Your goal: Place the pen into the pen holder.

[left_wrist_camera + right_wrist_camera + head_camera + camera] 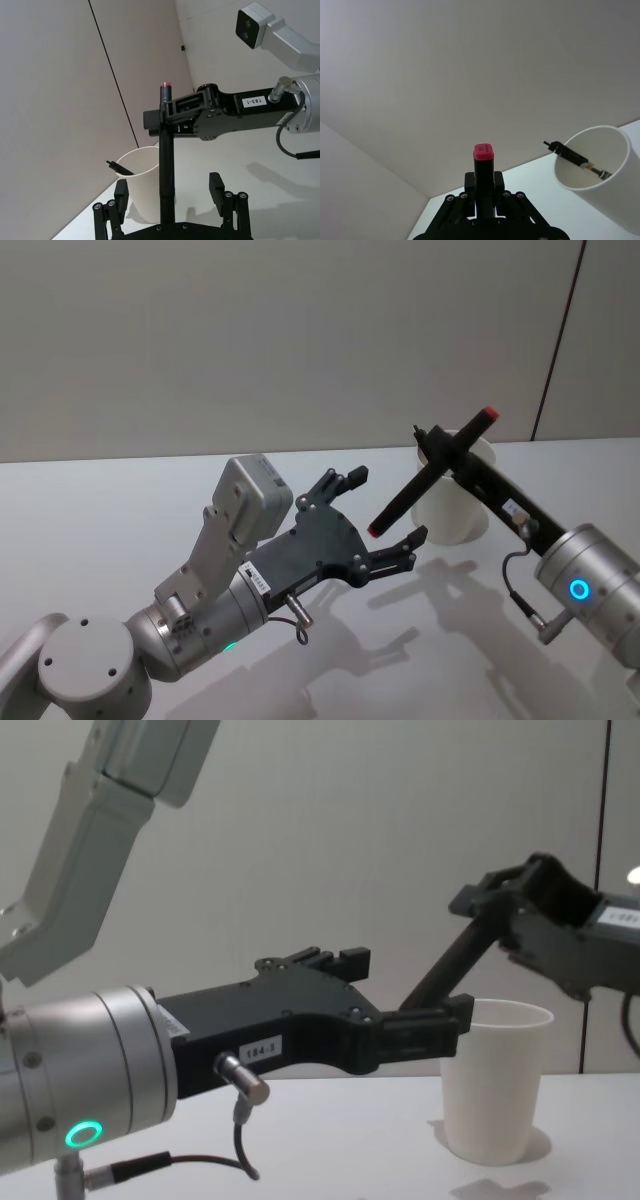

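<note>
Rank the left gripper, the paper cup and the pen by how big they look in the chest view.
1. left gripper: largest, though it is nearest the camera, which inflates it.
2. paper cup, the pen holder.
3. pen: thinnest, held tilted in the right gripper, its lower end hidden behind the left gripper.

The pen's (445,970) red tip (chest view) is hidden behind the right end effector (520,905).

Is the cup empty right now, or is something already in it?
Not empty. A thin dark pen already leans inside the white paper cup, its tip poking over the rim. The red-capped pen is outside, clamped in the right gripper.
</note>
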You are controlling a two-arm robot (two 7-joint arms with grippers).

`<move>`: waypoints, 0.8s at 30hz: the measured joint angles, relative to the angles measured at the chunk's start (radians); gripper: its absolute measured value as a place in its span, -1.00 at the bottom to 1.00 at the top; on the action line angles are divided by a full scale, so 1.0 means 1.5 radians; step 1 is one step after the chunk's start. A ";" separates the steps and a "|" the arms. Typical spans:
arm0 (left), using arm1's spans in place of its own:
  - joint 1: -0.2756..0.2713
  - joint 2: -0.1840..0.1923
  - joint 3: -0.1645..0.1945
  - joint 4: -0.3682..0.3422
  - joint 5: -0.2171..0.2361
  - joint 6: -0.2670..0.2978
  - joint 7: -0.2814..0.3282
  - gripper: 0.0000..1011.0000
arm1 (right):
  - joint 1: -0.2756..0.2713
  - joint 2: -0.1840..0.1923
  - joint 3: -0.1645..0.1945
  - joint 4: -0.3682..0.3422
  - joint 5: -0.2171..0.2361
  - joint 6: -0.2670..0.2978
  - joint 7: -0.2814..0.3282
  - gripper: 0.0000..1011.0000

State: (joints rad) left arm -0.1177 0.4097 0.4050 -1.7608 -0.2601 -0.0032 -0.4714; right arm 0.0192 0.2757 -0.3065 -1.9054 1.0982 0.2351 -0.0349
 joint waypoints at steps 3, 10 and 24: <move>0.000 0.000 0.000 0.000 0.000 0.000 0.000 0.98 | 0.002 0.004 0.005 0.002 -0.001 -0.013 0.001 -0.59; 0.000 0.000 0.000 0.000 0.000 0.000 0.000 0.98 | 0.008 0.015 0.019 0.011 -0.002 -0.041 0.003 -0.59; 0.000 0.000 0.000 0.000 0.000 0.000 0.000 0.98 | 0.040 0.024 0.041 0.048 -0.016 -0.090 0.025 -0.59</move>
State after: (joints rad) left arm -0.1178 0.4096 0.4050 -1.7608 -0.2602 -0.0034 -0.4714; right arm 0.0789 0.3118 -0.2447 -1.8332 1.0738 0.1000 0.0031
